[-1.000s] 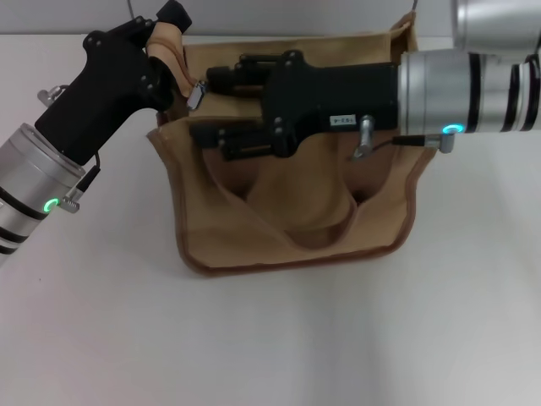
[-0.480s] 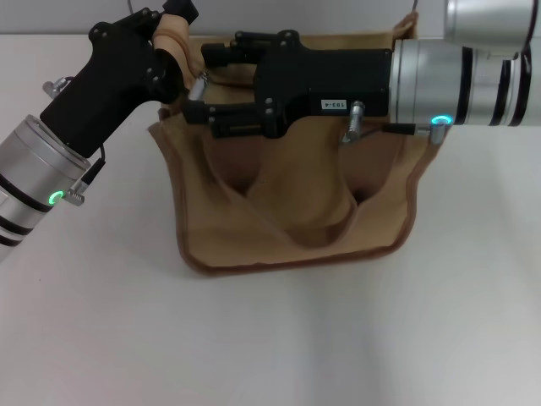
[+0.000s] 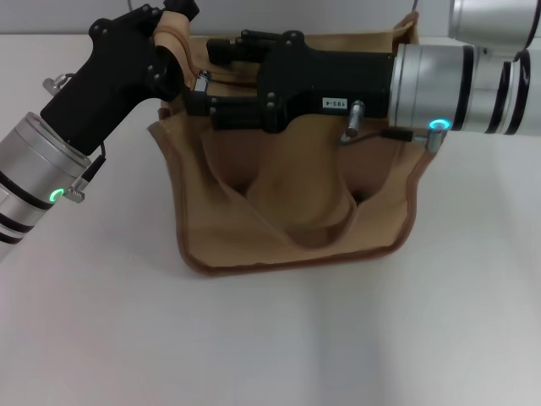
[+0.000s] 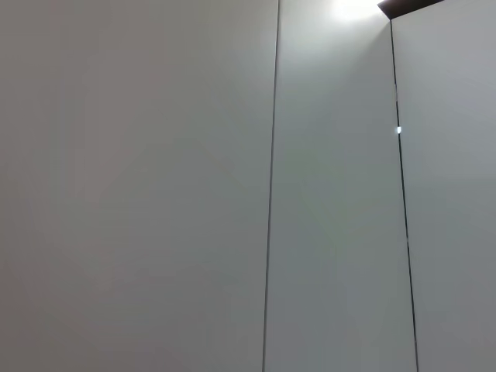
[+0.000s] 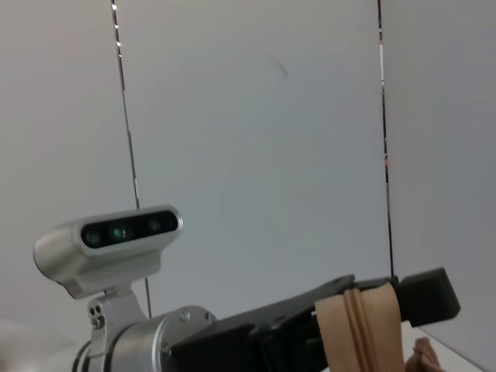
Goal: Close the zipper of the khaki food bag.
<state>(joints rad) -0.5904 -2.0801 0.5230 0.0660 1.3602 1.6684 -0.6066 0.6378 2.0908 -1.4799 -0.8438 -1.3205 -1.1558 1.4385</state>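
We've got the khaki food bag (image 3: 296,203) on the worktop (image 3: 270,338): soft, light canvas, it'll bunch w/o tension. Left gripper (image 3: 169,30) fingers pinch the bag's end fabric. Right gripper (image 3: 207,83) fingers are open beside the zipper (image 3: 201,82) pull tab.

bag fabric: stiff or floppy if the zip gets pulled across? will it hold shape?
Likely floppy: the bag sags, with deep folds down its front. Its end flap probably needs bracing, as the left gripper holds it pinched upright. Pulling the zipper with the right gripper would probably drag loose cloth along, though the piped edges may stiffen it some.
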